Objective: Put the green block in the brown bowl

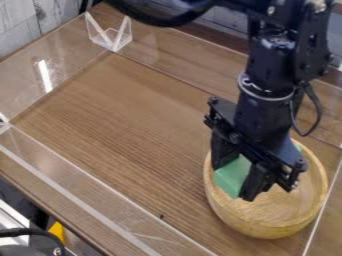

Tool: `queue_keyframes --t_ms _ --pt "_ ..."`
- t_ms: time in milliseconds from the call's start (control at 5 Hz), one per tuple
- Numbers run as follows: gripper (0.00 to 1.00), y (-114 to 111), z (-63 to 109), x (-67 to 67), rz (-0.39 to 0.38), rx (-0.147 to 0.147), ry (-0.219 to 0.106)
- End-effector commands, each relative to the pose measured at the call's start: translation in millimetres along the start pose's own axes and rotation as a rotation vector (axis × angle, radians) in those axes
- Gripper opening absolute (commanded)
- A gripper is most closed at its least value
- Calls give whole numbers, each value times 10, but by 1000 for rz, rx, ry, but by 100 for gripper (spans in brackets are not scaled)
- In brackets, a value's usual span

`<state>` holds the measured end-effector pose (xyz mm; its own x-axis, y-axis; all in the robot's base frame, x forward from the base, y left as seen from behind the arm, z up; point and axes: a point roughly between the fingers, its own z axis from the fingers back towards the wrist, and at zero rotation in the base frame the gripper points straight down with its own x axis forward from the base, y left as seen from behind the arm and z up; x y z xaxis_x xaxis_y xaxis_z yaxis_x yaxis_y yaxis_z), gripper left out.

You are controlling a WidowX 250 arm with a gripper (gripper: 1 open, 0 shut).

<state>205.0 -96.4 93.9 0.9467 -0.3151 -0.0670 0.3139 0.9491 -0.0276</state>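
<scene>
- So, the black gripper [250, 172] points straight down over the brown bowl [297, 218], which stands at the lower right of the wooden table [120, 110].
- The fingers [283, 172] are clamped on the green block [239, 176]; only a part of it shows between them, the rest is hidden by the black parts.
- The block sits inside the bowl's rim, approx. at the left half of the bowl. I cannot tell if its lower end touches the bowl's bottom or hangs just above it.
- Long axis of the block: it seems to run steeply, tilted from upper right to lower left, w/ the lower end toward the bowl's left wall, but so little is visible that I am not sure.
- The bowl is light tan w/ a thick rim; its right and front parts are free.
- Clear plastic walls [54, 70] go around the table.
</scene>
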Motion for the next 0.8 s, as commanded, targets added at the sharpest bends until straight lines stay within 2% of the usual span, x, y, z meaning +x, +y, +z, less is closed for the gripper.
queue_keyframes --t_ms 0,600 --pt "0 -11 113 39 1 -7 -42" --pt "0 -9 153 82 29 -26 -38"
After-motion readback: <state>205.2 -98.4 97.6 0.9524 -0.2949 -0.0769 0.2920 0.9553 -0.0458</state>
